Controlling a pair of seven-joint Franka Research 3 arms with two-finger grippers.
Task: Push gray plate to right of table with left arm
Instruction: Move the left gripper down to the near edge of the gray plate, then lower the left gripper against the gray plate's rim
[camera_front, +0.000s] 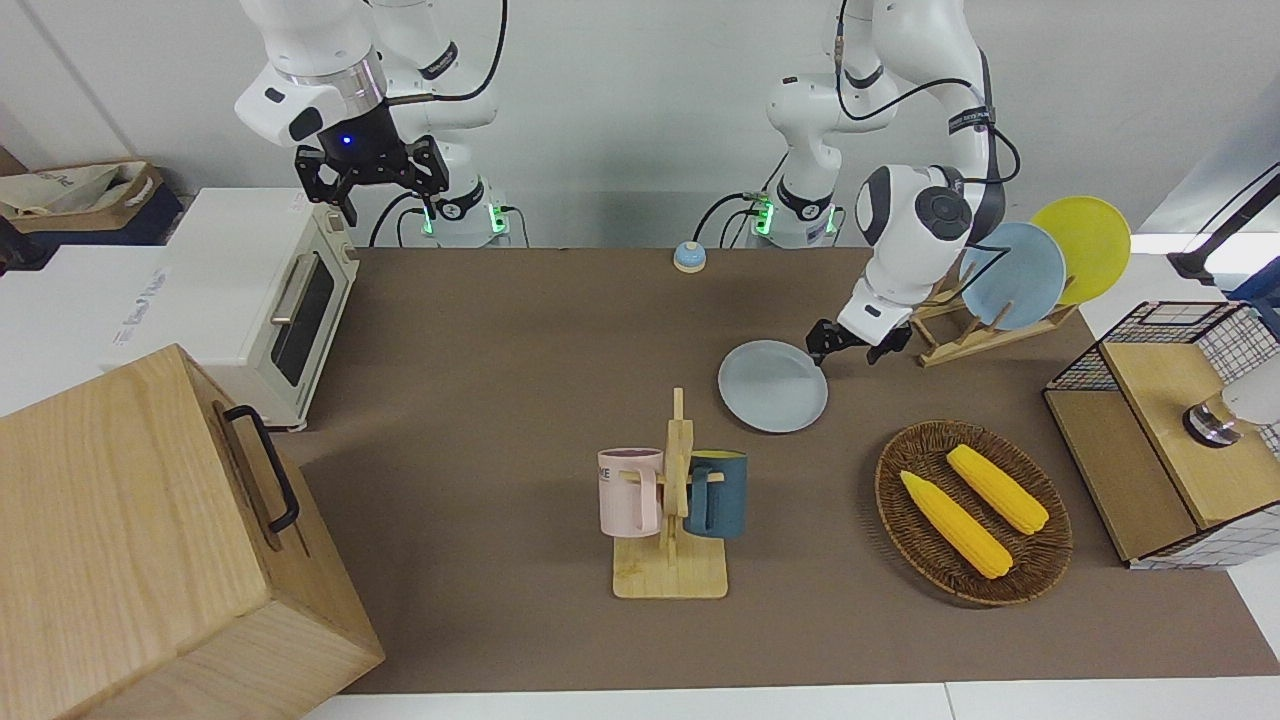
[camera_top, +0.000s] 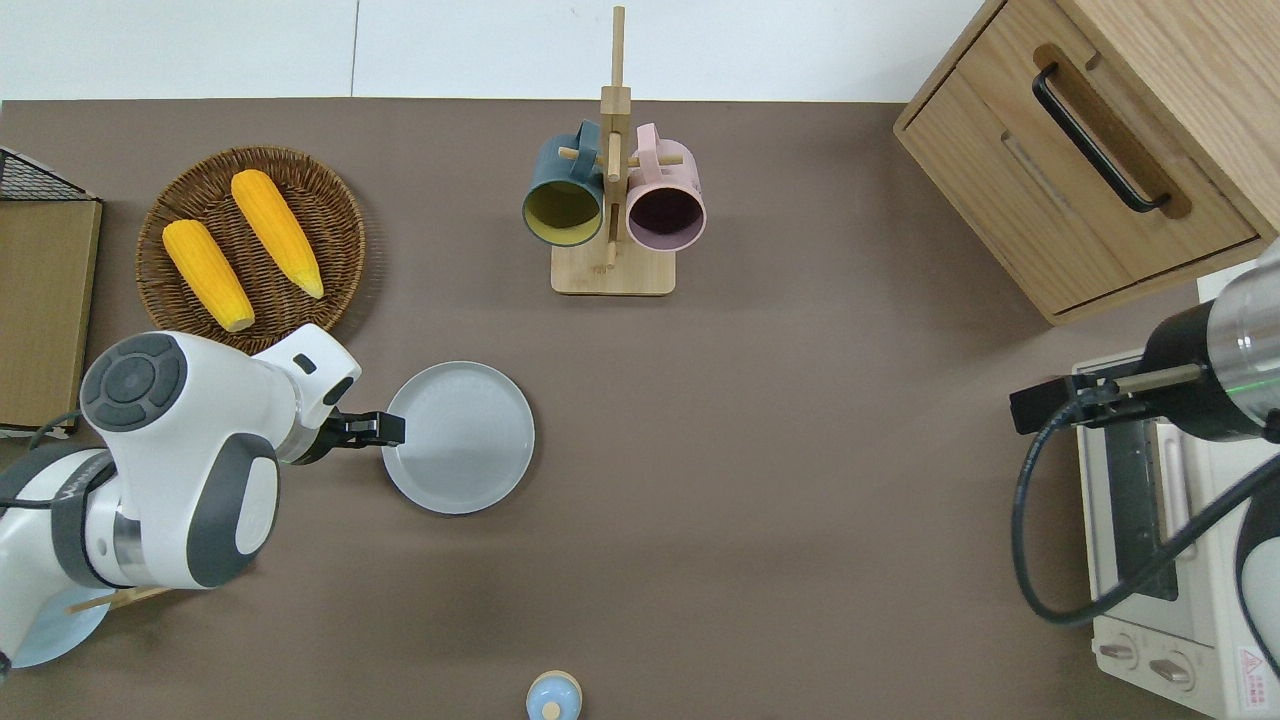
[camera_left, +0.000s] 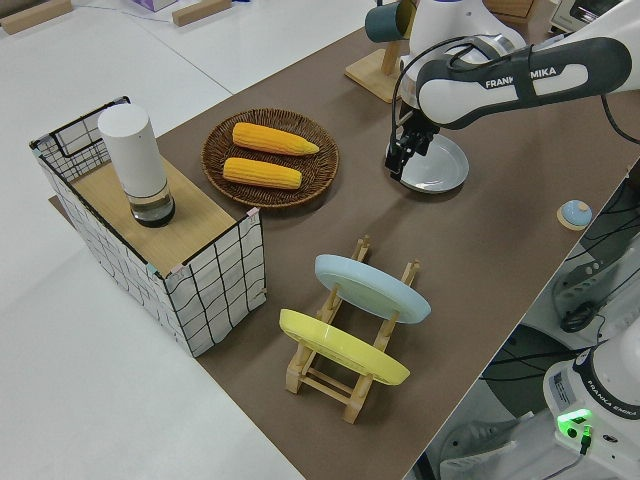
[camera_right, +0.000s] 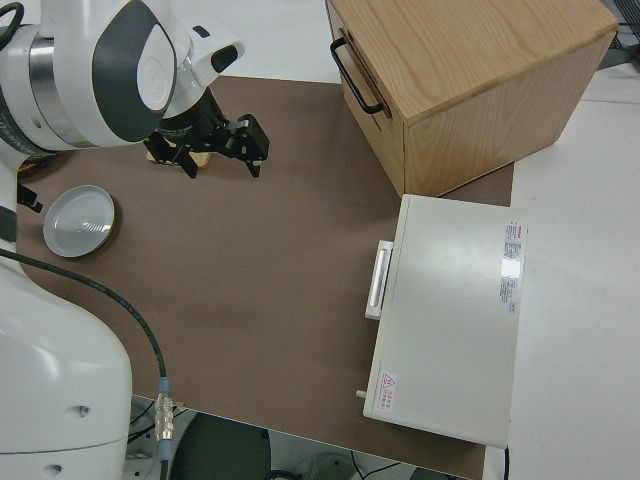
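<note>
The gray plate (camera_top: 460, 438) lies flat on the dark brown table (camera_top: 800, 450), toward the left arm's end; it also shows in the front view (camera_front: 773, 386) and the left side view (camera_left: 440, 170). My left gripper (camera_top: 388, 430) is low over the table and looks open and empty. Its tip is above the plate's rim on the side toward the left arm's end of the table, as the front view (camera_front: 822, 349) and the left side view (camera_left: 397, 163) also show. My right arm is parked with its gripper (camera_front: 372, 188) open.
A mug rack (camera_top: 612, 200) with two mugs stands farther from the robots than the plate. A wicker basket (camera_top: 335, 215) holds two corn cobs. A dish rack (camera_front: 985, 335) holds a sky-blue and a yellow plate. A wooden cabinet (camera_top: 1100, 150) and a toaster oven (camera_top: 1170, 560) stand at the right arm's end.
</note>
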